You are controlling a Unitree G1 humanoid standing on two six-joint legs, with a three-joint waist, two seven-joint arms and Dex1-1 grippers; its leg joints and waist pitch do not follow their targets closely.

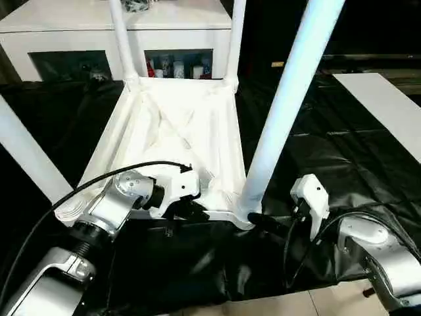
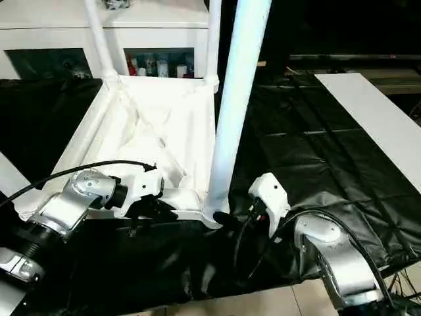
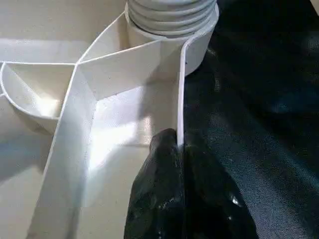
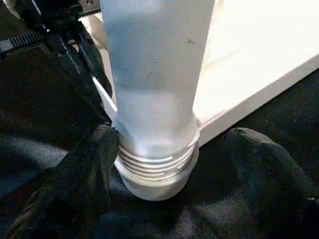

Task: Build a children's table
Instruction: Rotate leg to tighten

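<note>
The white tabletop [image 1: 177,131] lies upside down on a black sheet, ribs facing up. Legs stand in its corner sockets: far left [image 1: 122,39], far right [image 1: 235,39], near left [image 1: 26,158] and near right [image 1: 289,99]. My left gripper [image 1: 194,210] is shut on the tabletop's near rim [image 3: 180,99], one finger on each side of the thin wall, close to the near right socket [image 3: 169,20]. My right gripper [image 4: 174,144] is open around the base of the near right leg [image 4: 154,74], where the screw threads show above the socket. One finger [image 4: 99,159] lies against the leg; the other [image 4: 254,159] stands apart.
A white cabinet [image 1: 99,26] with dark glass doors stands behind the tabletop. A flat white board [image 1: 388,112] lies at the right on the black sheet [image 1: 329,151]. Pale floor [image 1: 276,306] shows at the sheet's near edge. A black cable [image 1: 79,187] arcs over my left wrist.
</note>
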